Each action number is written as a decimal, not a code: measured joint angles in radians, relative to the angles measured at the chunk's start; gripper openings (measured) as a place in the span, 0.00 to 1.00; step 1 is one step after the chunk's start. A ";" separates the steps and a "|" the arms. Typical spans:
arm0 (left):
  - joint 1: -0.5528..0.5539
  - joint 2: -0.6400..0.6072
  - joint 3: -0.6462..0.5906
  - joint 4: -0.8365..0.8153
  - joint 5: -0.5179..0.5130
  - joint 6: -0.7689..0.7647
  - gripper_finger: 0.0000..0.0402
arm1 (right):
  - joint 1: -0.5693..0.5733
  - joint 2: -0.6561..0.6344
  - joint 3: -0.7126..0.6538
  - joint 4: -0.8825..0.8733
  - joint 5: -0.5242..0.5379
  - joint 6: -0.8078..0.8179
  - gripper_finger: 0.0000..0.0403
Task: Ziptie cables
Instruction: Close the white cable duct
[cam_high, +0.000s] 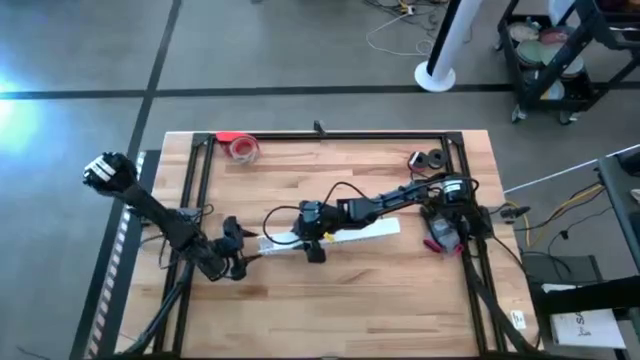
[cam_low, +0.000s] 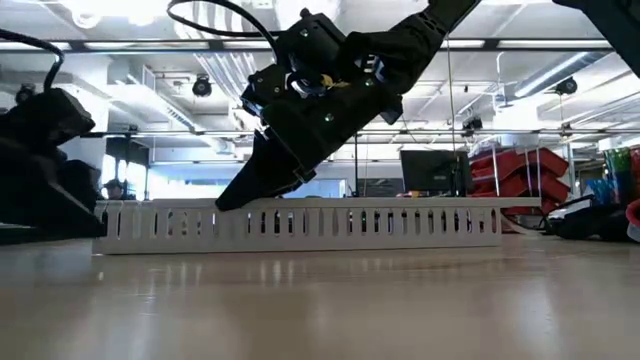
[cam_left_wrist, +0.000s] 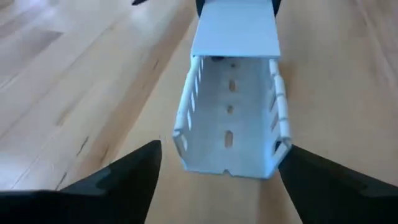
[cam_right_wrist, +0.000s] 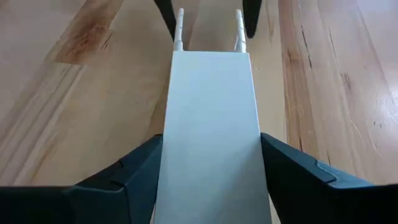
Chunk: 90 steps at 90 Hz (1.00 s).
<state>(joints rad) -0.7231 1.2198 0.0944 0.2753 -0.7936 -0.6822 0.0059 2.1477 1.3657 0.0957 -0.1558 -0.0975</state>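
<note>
A white slotted duct (cam_high: 330, 238) lies flat on the wooden table, with a white cover (cam_right_wrist: 211, 112) on top of it. My left gripper (cam_left_wrist: 217, 168) is open at the duct's left, uncovered end (cam_left_wrist: 230, 124), one finger on each side; no touch shows. My right gripper (cam_right_wrist: 211, 149) slants down onto the covered part near that end (cam_low: 235, 200). A reddish bundle, perhaps the cables (cam_high: 438, 240), lies by the right arm's base. My right gripper has the duct's cover between its two fingers, which lie against the cover's two long edges (cam_right_wrist: 168, 134). The fingers come slanting down from the table's right side and straddle the duct across its width. Duct and cover rest on the table.
A red tape roll (cam_high: 240, 147) lies at the far left and small black parts (cam_high: 430, 160) at the far right. Black frame rails (cam_high: 330, 135) run along the table's far edge and both sides. Bare wood lies near the front edge.
</note>
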 joint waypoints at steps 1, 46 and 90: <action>0.000 0.009 0.000 0.005 0.001 0.000 0.74 | 0.000 0.000 0.000 0.001 0.000 0.000 0.57; 0.024 0.357 0.001 0.332 0.011 -0.013 0.55 | 0.001 0.009 0.000 0.010 -0.041 -0.018 0.55; 0.025 0.378 0.002 0.348 0.020 -0.017 0.57 | 0.004 0.008 0.000 0.014 -0.050 -0.092 0.56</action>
<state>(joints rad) -0.6983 1.5982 0.0969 0.6233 -0.7732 -0.6991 0.0099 2.1558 1.3659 0.1102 -0.2062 -0.1899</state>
